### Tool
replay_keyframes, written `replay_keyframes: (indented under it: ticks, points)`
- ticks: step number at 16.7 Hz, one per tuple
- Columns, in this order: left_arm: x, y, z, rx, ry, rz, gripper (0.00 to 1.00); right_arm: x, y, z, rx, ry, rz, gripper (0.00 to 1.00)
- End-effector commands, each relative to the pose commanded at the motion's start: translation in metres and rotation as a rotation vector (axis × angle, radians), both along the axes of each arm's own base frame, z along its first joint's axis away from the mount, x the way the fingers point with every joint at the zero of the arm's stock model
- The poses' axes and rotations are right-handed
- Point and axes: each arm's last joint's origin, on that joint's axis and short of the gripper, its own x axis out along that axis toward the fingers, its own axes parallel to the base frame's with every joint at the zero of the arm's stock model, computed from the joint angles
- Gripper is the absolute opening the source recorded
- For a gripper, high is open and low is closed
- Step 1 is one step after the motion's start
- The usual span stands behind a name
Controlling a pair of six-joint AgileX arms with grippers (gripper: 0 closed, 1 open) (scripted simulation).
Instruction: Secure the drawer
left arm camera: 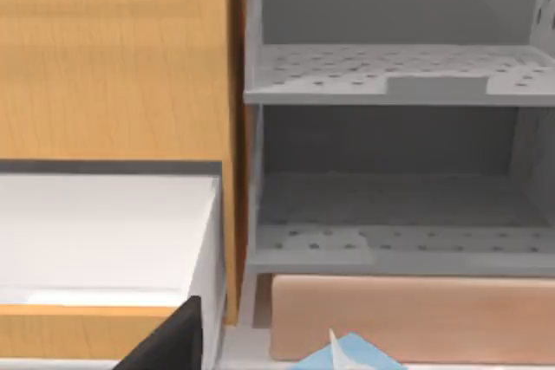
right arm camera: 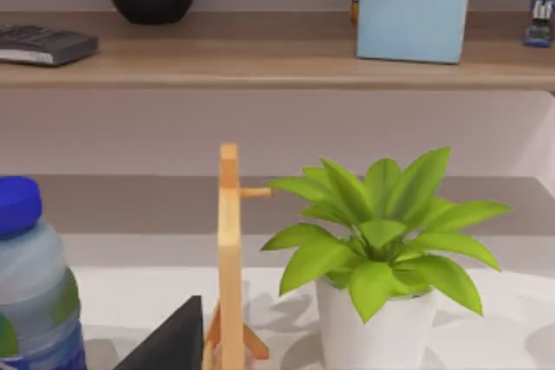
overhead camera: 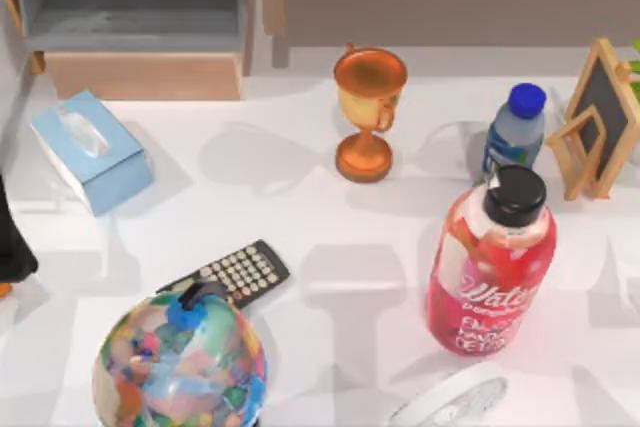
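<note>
The drawer [overhead camera: 140,72] is being shown pulled open at the table's far left, its tan front facing the near side. The left gripper [left arm camera: 169,340] is being glimpsed as a dark finger near the drawer front [left arm camera: 408,318]; whether it is open cannot be told. A blue tissue box [overhead camera: 90,152] is lying just near of the drawer, between them. A trophy [overhead camera: 368,112] is standing to the right.

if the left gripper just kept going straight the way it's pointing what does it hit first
Probably the grey shelf unit. The left wrist view looks straight at its light tan base board, with the open grey inside above it. The tip of the tissue box sits low in that view, just before the board, so the left gripper might graze it first; depth is unclear.
</note>
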Motion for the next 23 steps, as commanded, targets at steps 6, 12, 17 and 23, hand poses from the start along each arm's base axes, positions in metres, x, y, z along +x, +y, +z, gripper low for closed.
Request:
replay_keyframes:
  ticks: [6,12,17,23]
  points:
    - [0.042,-0.026,0.047,0.004,0.029,-0.003,1.00,0.000,0.000,0.000,0.000,0.000,0.000,1.00]
    - [0.066,-0.046,0.066,0.001,0.020,-0.002,1.00,0.000,0.000,0.000,0.000,0.000,0.000,1.00]
    - [0.065,-0.045,0.065,0.001,0.022,-0.001,1.00,0.000,0.000,0.000,0.000,0.000,0.000,1.00]
    - [0.087,-0.018,0.064,0.169,-0.033,0.074,1.00,0.000,0.000,0.000,0.000,0.000,0.000,1.00]
